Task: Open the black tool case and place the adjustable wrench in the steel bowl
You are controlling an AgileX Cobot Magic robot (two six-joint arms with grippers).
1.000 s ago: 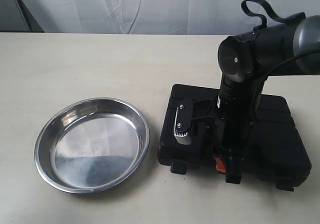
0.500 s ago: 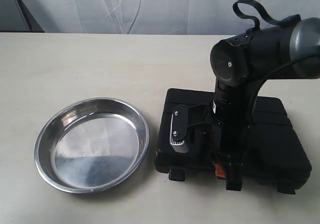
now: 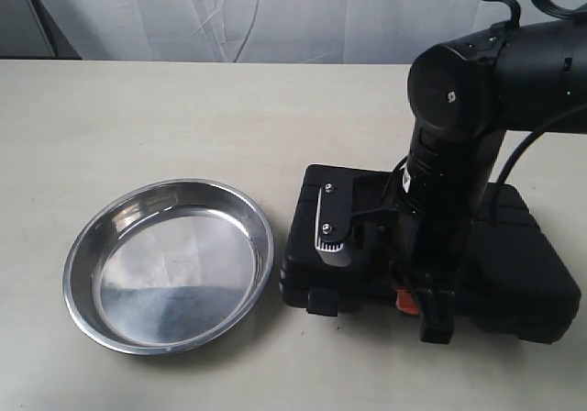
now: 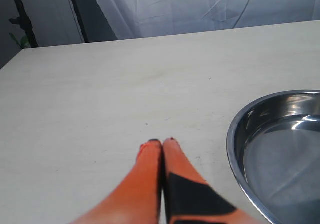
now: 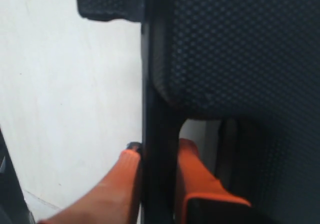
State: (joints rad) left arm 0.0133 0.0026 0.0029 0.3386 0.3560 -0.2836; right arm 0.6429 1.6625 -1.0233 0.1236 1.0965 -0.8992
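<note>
The black tool case (image 3: 518, 264) lies closed on the table, right of the steel bowl (image 3: 170, 264). My right gripper (image 3: 417, 303) reaches down over the case's near edge. In the right wrist view the gripper (image 5: 159, 151) is shut on the case's handle bar (image 5: 159, 104), with one orange finger in the handle slot and the other outside. The case's textured lid (image 5: 240, 49) fills the right part of that view. My left gripper (image 4: 161, 143) is shut on nothing above bare table, beside the bowl's rim (image 4: 235, 134). The adjustable wrench is out of view.
A cream tabletop (image 3: 183, 117) stretches behind and left of the bowl. A white curtain (image 3: 275, 12) hangs along the table's far edge. A small latch (image 3: 321, 301) juts from the case's near left corner.
The case has slid a little to the left, toward the bowl, with my right gripper still on its handle. The right arm's upper part has swung to the right.
</note>
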